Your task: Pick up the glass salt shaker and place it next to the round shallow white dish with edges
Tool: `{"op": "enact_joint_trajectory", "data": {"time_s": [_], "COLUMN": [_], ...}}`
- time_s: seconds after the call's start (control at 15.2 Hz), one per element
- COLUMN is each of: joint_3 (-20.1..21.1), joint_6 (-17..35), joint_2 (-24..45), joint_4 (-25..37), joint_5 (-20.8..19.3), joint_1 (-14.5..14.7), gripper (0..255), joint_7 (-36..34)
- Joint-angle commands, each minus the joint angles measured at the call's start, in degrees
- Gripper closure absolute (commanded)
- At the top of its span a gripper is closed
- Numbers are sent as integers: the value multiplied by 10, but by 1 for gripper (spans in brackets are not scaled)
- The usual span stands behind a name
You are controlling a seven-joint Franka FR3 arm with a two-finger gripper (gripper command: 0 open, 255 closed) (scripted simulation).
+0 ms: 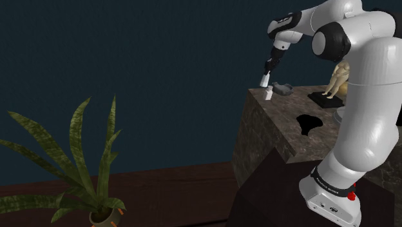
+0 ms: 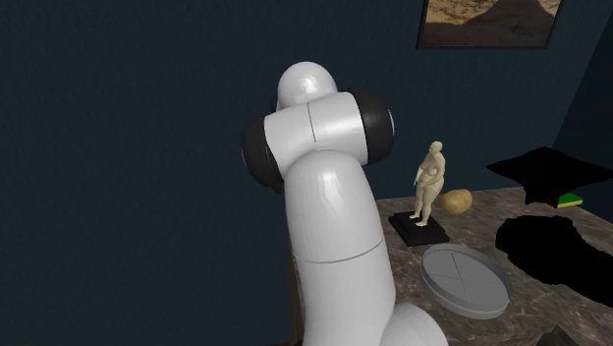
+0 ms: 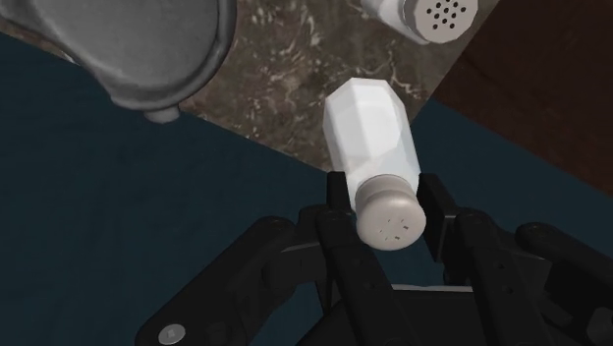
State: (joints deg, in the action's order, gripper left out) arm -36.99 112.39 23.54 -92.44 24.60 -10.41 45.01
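Note:
My gripper (image 3: 386, 201) is shut on a white faceted salt shaker (image 3: 371, 133) with a grey perforated cap, clasped just below the cap. In the shoulder view the gripper (image 1: 265, 72) holds the shaker (image 1: 263, 80) a little above the far corner of the dark marble counter (image 1: 277, 126). A second shaker (image 1: 268, 94) (image 3: 432, 15) stands on that corner below it. The round shallow grey-white dish (image 2: 465, 279) lies on the counter near the arm's base, in front of the figurine, partly hidden by the arm.
A grey metal vessel (image 3: 138, 49) (image 1: 281, 88) sits close beside the shakers. A beige figurine (image 2: 430, 182) (image 1: 335, 80) stands on a black plinth, a tan lump (image 2: 455, 201) behind it. Black areas (image 1: 308, 122) (image 2: 550, 246) break the countertop. A potted plant (image 1: 84, 167) stands on the floor.

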Motion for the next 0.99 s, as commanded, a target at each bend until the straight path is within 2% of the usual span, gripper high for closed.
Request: {"op": "enact_joint_trajectory", "data": {"time_s": [0.0, 0.92], "joint_3": [-2, -10], "joint_6": [-12, -110], "joint_2": [-5, -18], "joint_4": [9, 100], "joint_5": [-5, -21], "joint_1": [1, -8], "gripper": [255, 255], "joint_7": [-5, -30]}}
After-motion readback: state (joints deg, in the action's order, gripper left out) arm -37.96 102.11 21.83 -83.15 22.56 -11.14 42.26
